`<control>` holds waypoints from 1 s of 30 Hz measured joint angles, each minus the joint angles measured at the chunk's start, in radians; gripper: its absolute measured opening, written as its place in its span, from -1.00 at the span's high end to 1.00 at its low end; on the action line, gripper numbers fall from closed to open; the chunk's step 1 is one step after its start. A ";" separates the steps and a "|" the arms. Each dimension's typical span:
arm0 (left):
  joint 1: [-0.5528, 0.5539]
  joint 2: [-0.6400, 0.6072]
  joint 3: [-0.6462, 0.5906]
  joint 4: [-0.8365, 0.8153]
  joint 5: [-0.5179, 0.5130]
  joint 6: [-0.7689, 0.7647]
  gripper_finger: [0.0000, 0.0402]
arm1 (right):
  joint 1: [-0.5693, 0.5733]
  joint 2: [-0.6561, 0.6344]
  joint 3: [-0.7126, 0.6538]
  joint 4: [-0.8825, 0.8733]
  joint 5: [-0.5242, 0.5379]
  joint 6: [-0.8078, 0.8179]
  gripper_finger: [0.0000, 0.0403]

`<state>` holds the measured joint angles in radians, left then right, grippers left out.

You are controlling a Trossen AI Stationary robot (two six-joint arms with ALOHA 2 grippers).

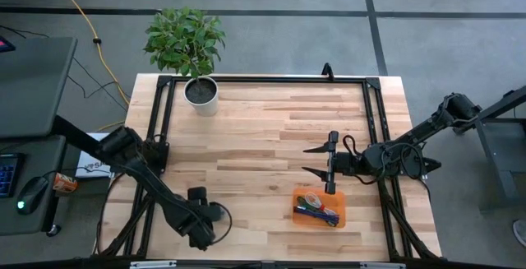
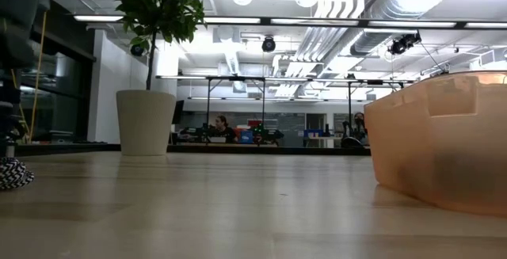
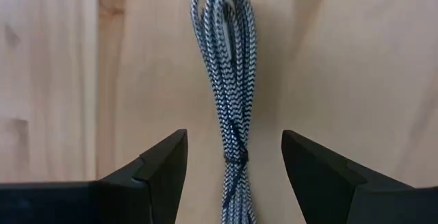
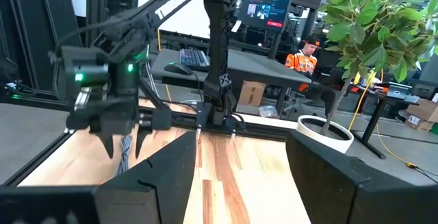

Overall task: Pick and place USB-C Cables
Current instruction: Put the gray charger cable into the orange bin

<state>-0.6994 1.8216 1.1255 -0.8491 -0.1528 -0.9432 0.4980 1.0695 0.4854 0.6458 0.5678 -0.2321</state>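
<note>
A grey black-and-white braided cable bundle (image 3: 226,59) lies flat on the wood table, tied near one end. It also shows at the left edge of the low view (image 2: 12,173). My left gripper (image 3: 233,135) hangs over it near the table's near left corner (image 1: 200,224), open, one finger on either side and clear of the cord. The orange tray (image 1: 339,197) stands near the table's near right part and holds a green bundle (image 1: 311,199) and a dark blue one (image 1: 319,214). My right gripper (image 1: 306,160) is open, just on the far side of the tray, holding nothing.
A potted plant (image 1: 201,95) stands at the far left of the table. Black frame rails (image 1: 263,78) run along the far, left and right sides. The tray's wall (image 2: 436,140) fills the right of the low view. Bare wood lies between the two grippers.
</note>
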 joint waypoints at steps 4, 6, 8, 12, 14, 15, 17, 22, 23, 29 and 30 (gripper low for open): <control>0.002 0.042 0.000 0.005 0.055 -0.003 -0.08 | 0.000 0.000 0.000 0.000 0.000 0.000 -0.08; 0.001 0.052 0.001 0.009 0.060 -0.009 -0.08 | 0.000 0.000 0.000 0.000 0.000 0.000 -0.08; 0.001 0.059 0.003 0.009 0.059 -0.015 -0.08 | 0.000 0.000 0.000 -0.002 0.000 0.000 -0.08; 0.001 0.066 0.003 0.011 0.051 -0.024 -0.08 | 0.000 0.000 0.000 -0.007 0.000 0.000 -0.08; 0.001 0.066 0.003 0.012 0.046 -0.024 -0.08 | 0.000 0.000 0.000 -0.007 0.000 0.000 -0.08; 0.001 0.067 0.003 0.012 0.046 -0.023 -0.08 | 0.000 0.000 0.000 -0.007 0.000 0.000 -0.08; 0.001 0.067 0.003 0.013 0.046 -0.023 -0.08 | 0.000 0.000 0.000 -0.007 0.000 0.000 -0.08; 0.001 0.068 0.002 0.018 0.046 0.013 0.03 | 0.000 0.000 0.000 -0.007 0.000 0.000 -0.08; 0.002 0.069 0.002 0.020 0.048 0.019 0.10 | 0.000 0.000 0.000 -0.007 0.000 0.000 -0.08; 0.023 0.070 0.003 0.022 0.072 0.051 0.73 | 0.000 0.000 0.000 -0.007 0.000 0.000 -0.08; 0.026 0.070 0.003 0.018 0.075 0.062 0.84 | 0.000 0.000 0.000 -0.007 0.000 0.000 -0.08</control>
<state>-0.6732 1.8915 1.1282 -0.8314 -0.0777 -0.8812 0.4980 1.0695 0.4854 0.6392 0.5678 -0.2320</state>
